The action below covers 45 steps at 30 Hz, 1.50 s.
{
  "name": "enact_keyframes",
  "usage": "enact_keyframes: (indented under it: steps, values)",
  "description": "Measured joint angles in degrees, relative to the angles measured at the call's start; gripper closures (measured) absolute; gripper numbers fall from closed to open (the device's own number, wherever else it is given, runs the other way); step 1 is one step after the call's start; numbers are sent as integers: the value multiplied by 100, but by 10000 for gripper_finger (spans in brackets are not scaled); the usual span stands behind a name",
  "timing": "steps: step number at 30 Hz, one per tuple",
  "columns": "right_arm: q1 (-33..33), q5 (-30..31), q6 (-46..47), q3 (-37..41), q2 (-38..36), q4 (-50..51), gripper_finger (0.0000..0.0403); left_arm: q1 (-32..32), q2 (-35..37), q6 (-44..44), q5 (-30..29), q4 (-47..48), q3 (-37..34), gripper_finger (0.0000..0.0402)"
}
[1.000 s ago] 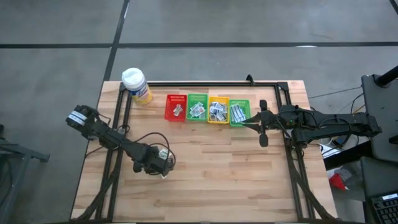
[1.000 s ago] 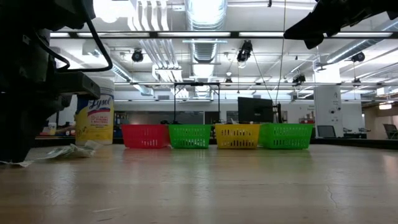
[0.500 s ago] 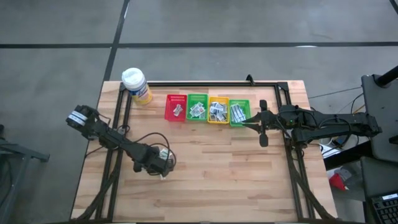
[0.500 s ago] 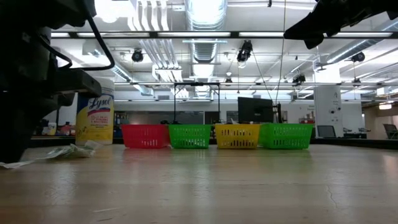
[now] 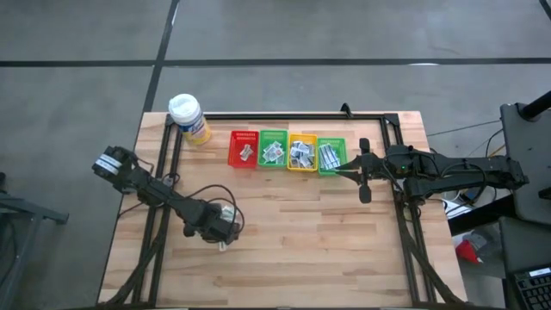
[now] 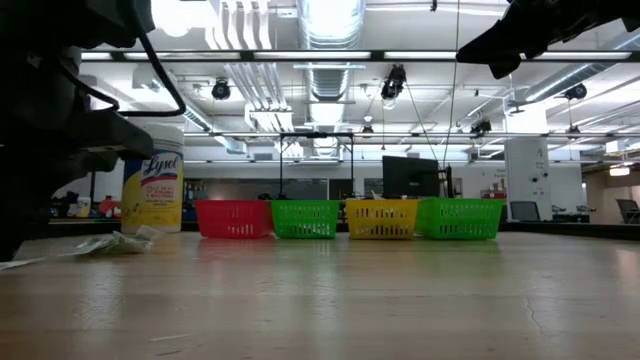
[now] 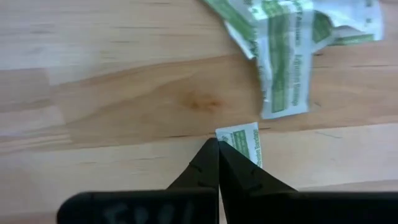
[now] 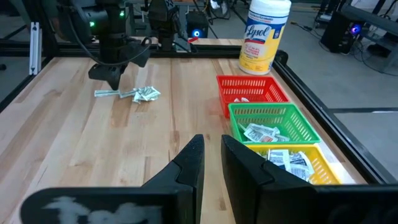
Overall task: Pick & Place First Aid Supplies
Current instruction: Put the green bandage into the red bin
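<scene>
**benchwatcher:** Left gripper (image 7: 217,146) is down on the table (image 5: 344,250), left of the middle, toward the near edge. Fingers pinched tight together, with a green-print packet (image 7: 241,142) poking out beside the tips. Can't tell if it's actually pinched or just lying alongside. More packets (image 7: 286,56) sit crumpled just past it.

**tablehand:** Then I'd lift slow and straight and check the packet comes up before swinging toward the baskets (image 5: 287,151) along the far edge. Flat paper slips easily.

**benchwatcher:** Agreed. The right gripper (image 8: 211,152) hangs over the table by the green basket (image 5: 331,157) at the right end of the row, fingers a crack apart, nothing in them.
</scene>
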State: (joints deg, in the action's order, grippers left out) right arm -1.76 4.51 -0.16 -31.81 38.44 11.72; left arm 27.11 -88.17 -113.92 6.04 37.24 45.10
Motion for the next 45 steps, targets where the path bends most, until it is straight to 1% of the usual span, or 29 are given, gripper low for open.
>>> enact_keyframes:
  steps: [3, 9, 18, 26, 35, 37, 39, 45]
  values:
    - [0, 0, 5, 0, 0, -2, 351, 1, 3, -14, 49, 150, 2, 401]
    - [0, 0, -1, 1, 2, 1, 351, 9, 18, -54, 79, 796, -10, 401]
    - [0, 0, 1, 1, 2, 1, 351, 11, 120, -149, 71, 1362, -11, 401]
    - [0, 0, 4, 1, 2, -2, 351, 11, 328, -151, -22, 1662, 152, 401]
    - [0, 0, 7, 0, 2, 0, 351, 47, 525, -115, -320, 1520, 407, 400]
    - [0, 0, 0, 2, 2, 1, 351, 83, 525, -113, -361, 1413, 458, 391]
    - [0, 0, 8, 2, 2, 1, 351, 129, 525, -186, -364, 1379, 460, 374]
    - [0, 0, 3, 1, 2, -2, 351, 258, 525, -605, -367, 1323, 444, 303]
